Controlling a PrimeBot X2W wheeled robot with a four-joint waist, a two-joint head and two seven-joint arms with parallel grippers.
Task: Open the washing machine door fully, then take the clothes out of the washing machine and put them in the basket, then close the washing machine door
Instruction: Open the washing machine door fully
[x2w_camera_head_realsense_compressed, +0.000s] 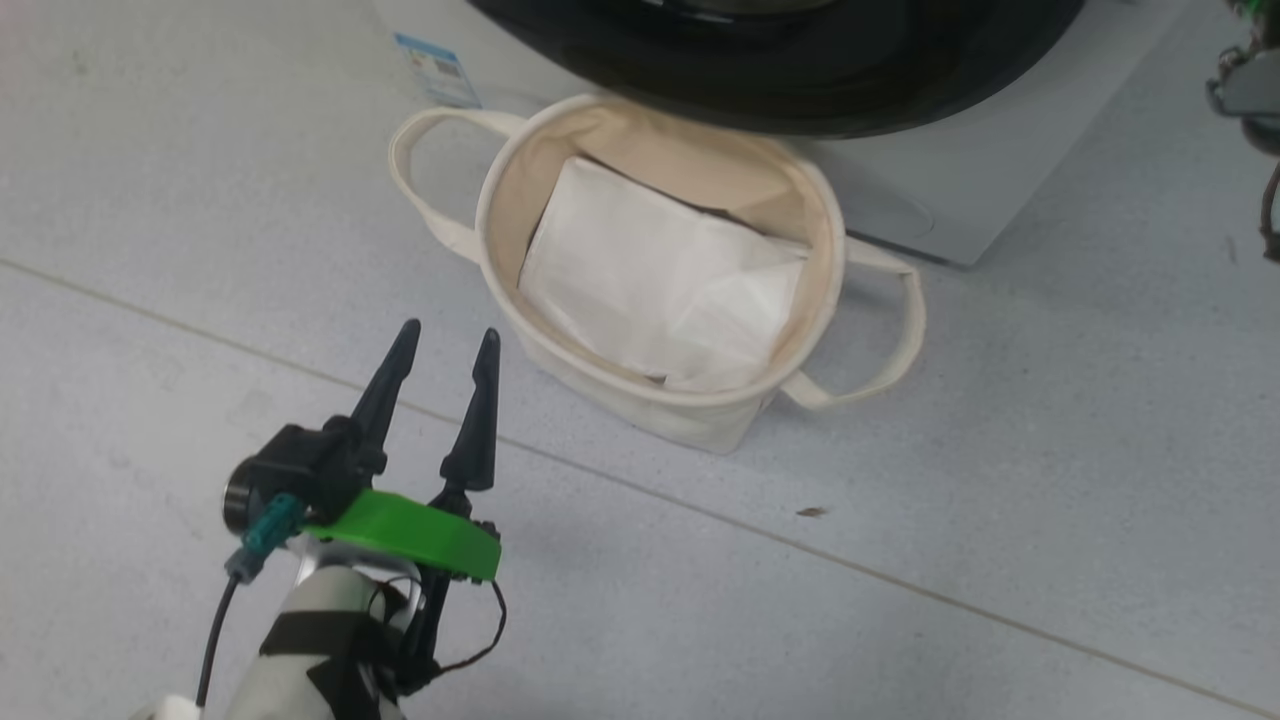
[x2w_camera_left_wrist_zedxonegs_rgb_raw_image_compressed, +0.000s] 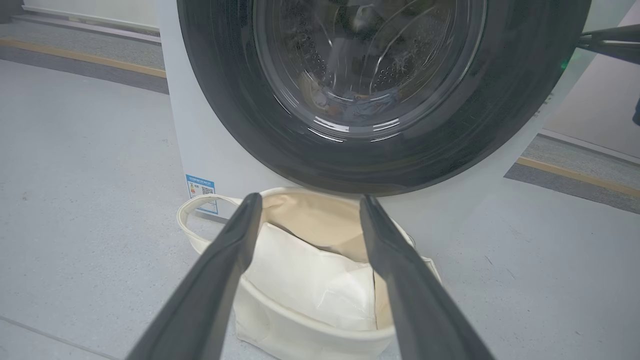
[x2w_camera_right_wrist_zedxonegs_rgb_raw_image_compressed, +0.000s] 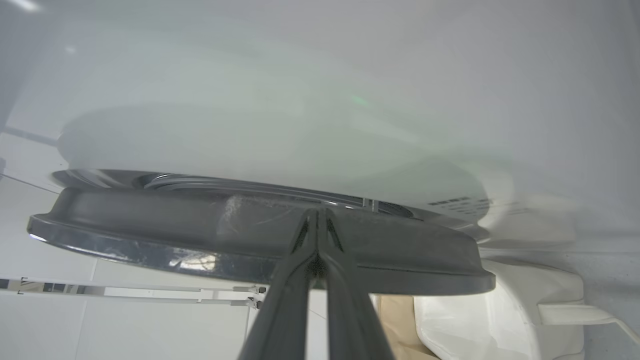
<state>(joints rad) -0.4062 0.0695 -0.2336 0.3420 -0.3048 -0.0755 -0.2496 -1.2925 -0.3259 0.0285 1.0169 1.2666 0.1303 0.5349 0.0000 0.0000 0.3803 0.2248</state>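
Observation:
The washing machine door (x2w_camera_left_wrist_zedxonegs_rgb_raw_image_compressed: 240, 110), black-rimmed with a glass bowl, faces my left wrist view. Blurred blue and brown clothes (x2w_camera_left_wrist_zedxonegs_rgb_raw_image_compressed: 345, 100) show behind the glass. My right gripper (x2w_camera_right_wrist_zedxonegs_rgb_raw_image_compressed: 317, 212) is shut with nothing in it. Its tips rest at the edge of the door's rim (x2w_camera_right_wrist_zedxonegs_rgb_raw_image_compressed: 200, 235), and I cannot tell whether the door stands ajar. My left gripper (x2w_camera_head_realsense_compressed: 450, 335) hangs open and empty above the floor, pointing at the cream basket (x2w_camera_head_realsense_compressed: 490, 200). The basket stands right below the door (x2w_camera_head_realsense_compressed: 800, 90), against the white washing machine (x2w_camera_head_realsense_compressed: 1000, 170).
A plain white sheet (x2w_camera_head_realsense_compressed: 650, 280) lies folded in the basket. A blue sticker label (x2w_camera_head_realsense_compressed: 440, 70) sits on the machine's lower left corner. Grey floor with a seam line (x2w_camera_head_realsense_compressed: 700, 510) spreads around. Part of my right arm (x2w_camera_head_realsense_compressed: 1245, 90) shows at the right edge.

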